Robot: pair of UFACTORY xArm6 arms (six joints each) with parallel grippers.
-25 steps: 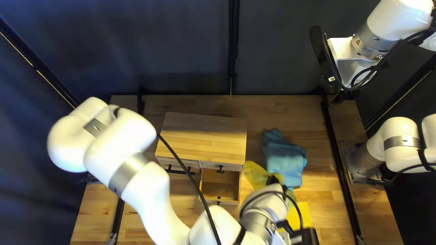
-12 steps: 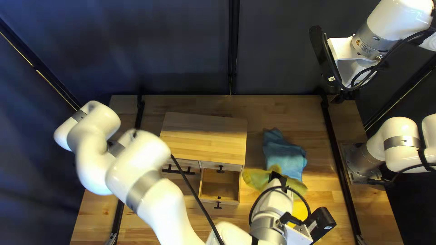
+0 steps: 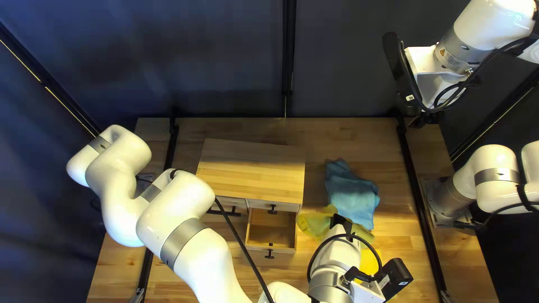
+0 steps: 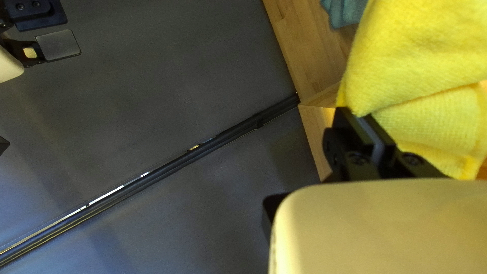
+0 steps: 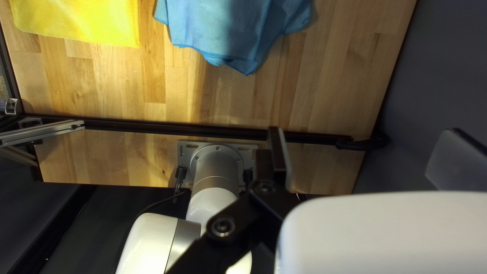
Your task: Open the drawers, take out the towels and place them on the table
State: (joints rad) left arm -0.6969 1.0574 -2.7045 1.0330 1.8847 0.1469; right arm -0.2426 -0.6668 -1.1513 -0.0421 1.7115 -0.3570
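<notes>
Beside the blue towel [image 3: 351, 193], a yellow towel [image 3: 313, 222]

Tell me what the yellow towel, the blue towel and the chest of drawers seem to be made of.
The yellow towel: soft cloth, probably microfibre; a fine looped weave shows, matte. The blue towel: likely the same cloth, with a stitched hem, lying in limp folds. The chest of drawers: pale wood with visible grain, smooth finish.

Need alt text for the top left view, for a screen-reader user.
The left gripper is shut on a yellow towel beside a blue towel lying on the wooden table. Left of them, a wooden drawer chest has one drawer pulled open, empty.
</notes>
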